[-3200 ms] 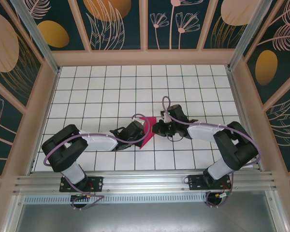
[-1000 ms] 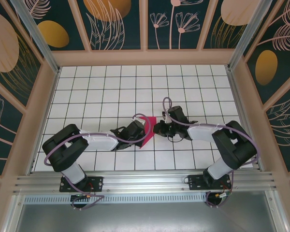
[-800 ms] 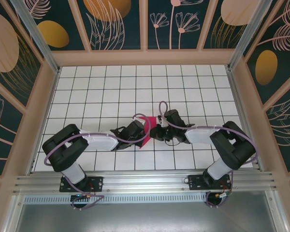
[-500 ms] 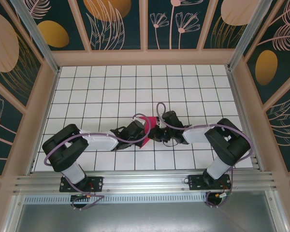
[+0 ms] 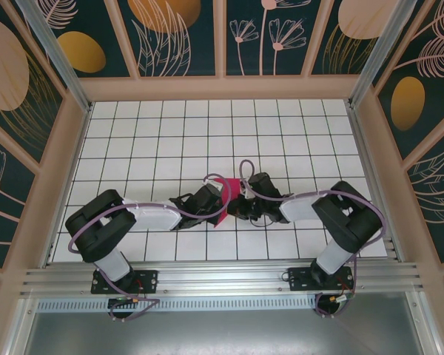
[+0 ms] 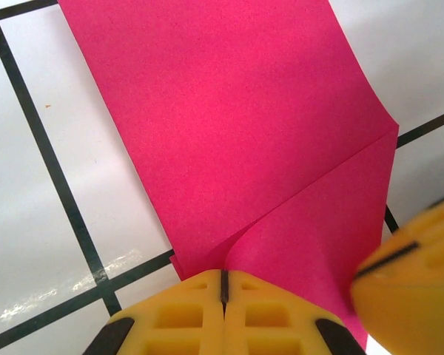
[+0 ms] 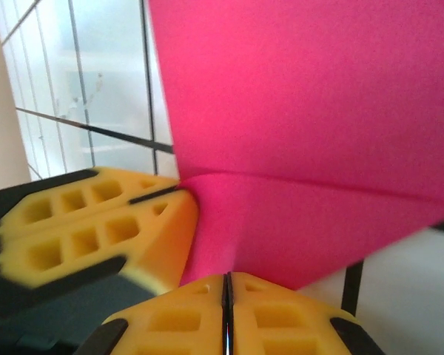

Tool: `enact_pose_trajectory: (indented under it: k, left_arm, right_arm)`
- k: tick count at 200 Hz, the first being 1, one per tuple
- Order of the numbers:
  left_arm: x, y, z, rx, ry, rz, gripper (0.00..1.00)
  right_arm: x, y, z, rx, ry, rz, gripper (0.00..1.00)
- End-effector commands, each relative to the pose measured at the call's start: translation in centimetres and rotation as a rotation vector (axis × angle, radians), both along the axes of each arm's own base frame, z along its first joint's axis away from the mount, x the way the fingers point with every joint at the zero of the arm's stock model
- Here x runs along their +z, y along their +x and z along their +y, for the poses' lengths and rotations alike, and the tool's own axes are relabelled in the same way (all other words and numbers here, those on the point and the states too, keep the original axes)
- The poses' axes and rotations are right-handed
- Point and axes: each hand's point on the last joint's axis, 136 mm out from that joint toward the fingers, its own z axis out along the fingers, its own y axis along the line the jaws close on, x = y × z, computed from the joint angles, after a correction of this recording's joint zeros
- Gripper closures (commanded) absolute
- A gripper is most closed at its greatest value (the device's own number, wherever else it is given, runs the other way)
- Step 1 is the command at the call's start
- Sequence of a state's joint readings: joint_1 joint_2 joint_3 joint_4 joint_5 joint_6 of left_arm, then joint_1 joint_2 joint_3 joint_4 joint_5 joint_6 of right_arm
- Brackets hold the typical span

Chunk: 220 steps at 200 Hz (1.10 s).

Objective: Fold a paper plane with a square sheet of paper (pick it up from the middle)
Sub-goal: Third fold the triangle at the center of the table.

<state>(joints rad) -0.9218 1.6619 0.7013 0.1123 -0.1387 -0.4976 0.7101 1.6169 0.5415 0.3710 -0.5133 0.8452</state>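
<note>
Black-and-white arms (image 5: 148, 216), purple cables (image 5: 77, 231), yellow latticed fingers (image 6: 170, 327)

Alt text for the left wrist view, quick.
The left gripper is shut on the near edge of the folded magenta paper, its crease slanting up to the right. A blurred yellow finger of the right gripper sits lower right; white gridded table lies beneath.

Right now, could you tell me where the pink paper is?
In the top view the pink paper sits near the middle of the table, pinched where the left gripper and the right gripper meet.
</note>
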Motion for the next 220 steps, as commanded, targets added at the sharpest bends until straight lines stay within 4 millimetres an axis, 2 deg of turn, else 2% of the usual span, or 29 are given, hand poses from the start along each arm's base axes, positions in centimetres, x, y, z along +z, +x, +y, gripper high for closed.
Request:
enact_pose_trajectory:
  k: [1, 44, 156, 181, 220]
  left_arm:
    - [-2.4, -0.9, 1.4, -0.013, 0.083, 0.054, 1.00]
    - [-2.3, -1.0, 1.2, -0.030, 0.010, 0.085, 1.00]
    - [-2.2, -0.8, 0.5, -0.077, -0.086, 0.153, 1.00]
    - [-2.3, -0.4, 1.0, -0.067, -0.104, 0.164, 1.00]
    - [-2.0, -0.1, 0.9, -0.082, -0.109, 0.167, 1.00]
  right_arm:
    - [1.5, -0.5, 0.0, -0.013, 0.039, -0.047, 0.87]
    - [1.3, -1.3, 0.2, -0.046, 0.082, -0.038, 0.88]
    - [1.7, -1.0, 2.0, -0.030, 0.118, -0.048, 0.88]
    - [1.1, -0.9, 2.2, -0.034, 0.112, -0.038, 0.88]
    - [1.5, -0.7, 3.1, -0.021, 0.132, -0.041, 0.88]
